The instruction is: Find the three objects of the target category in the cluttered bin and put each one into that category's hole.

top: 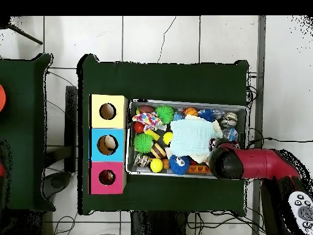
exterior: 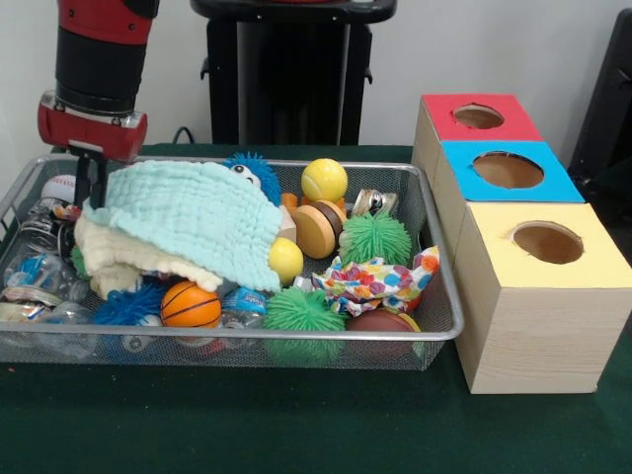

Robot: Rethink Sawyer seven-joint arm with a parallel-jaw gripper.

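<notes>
I see the bin (exterior: 434, 331), a shallow wire-mesh tray, sitting on the green worktop (exterior: 296, 425) toward its left side in the front view, with three boxes lined up just beside its right end: a yellow-topped box (exterior: 538, 296) nearest the camera, a blue-topped box (exterior: 504, 170) behind it, and a red-topped box (exterior: 478, 117) toward the far edge, each with a round hole on top. The arm (exterior: 99, 69) comes down over the bin's far left corner, and my pincer (exterior: 91, 188) is lowered at the edge of a pale mint cloth (exterior: 193, 222); I cannot tell whether its tips are closing on it. The cloth lies draped over a cream cloth (exterior: 114, 252) and covers much of the bin's left half. Around it I make out a yellow ball (exterior: 324, 180), a small basketball (exterior: 190, 304), two green spiky balls (exterior: 375, 237) and (exterior: 304, 314), a blue fuzzy toy with googly eyes (exterior: 252, 173), and a crumpled multicoloured wrapper (exterior: 380, 281).
</notes>
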